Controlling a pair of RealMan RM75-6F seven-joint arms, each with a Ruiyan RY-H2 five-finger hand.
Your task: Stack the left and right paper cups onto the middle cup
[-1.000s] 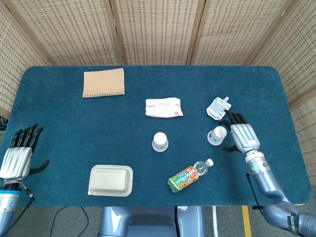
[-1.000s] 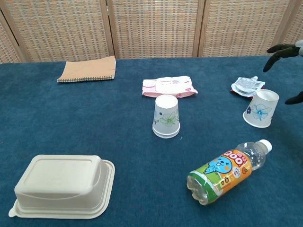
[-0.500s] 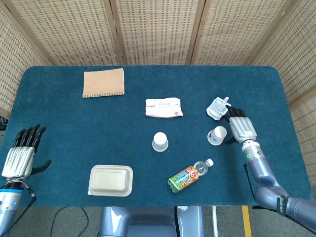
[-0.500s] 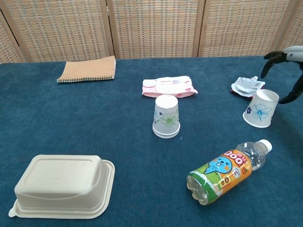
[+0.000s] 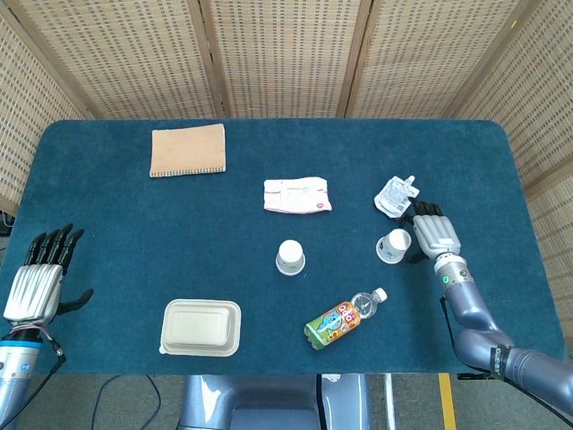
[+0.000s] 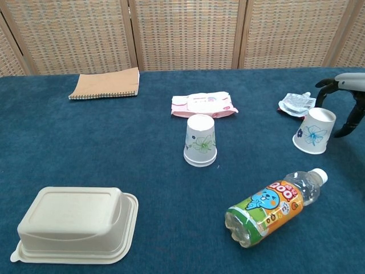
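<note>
The middle paper cup [image 5: 289, 257] [image 6: 200, 140] stands upside down near the table's centre. To its right, the right paper cup [image 5: 393, 245] [image 6: 314, 131] also has its base up and leans a little. My right hand [image 5: 432, 233] [image 6: 345, 100] is just right of that cup, with dark fingers arched over its far side and the thumb low beside it; nothing is gripped. My left hand [image 5: 36, 282] hovers at the table's left edge with its fingers straight and apart, holding nothing. I see no third cup standing apart on the left.
A lying drink bottle [image 5: 345, 319] [image 6: 274, 205] is in front of the right cup. A crumpled pouch [image 5: 395, 193] lies just behind that cup. Also here are a tissue pack [image 5: 297, 195], a tan notebook [image 5: 187, 150] and a closed pulp box [image 5: 200, 327].
My right hand has moved in toward the right cup, its fingers now arching close over it. The cup itself and my left hand have hardly moved.
</note>
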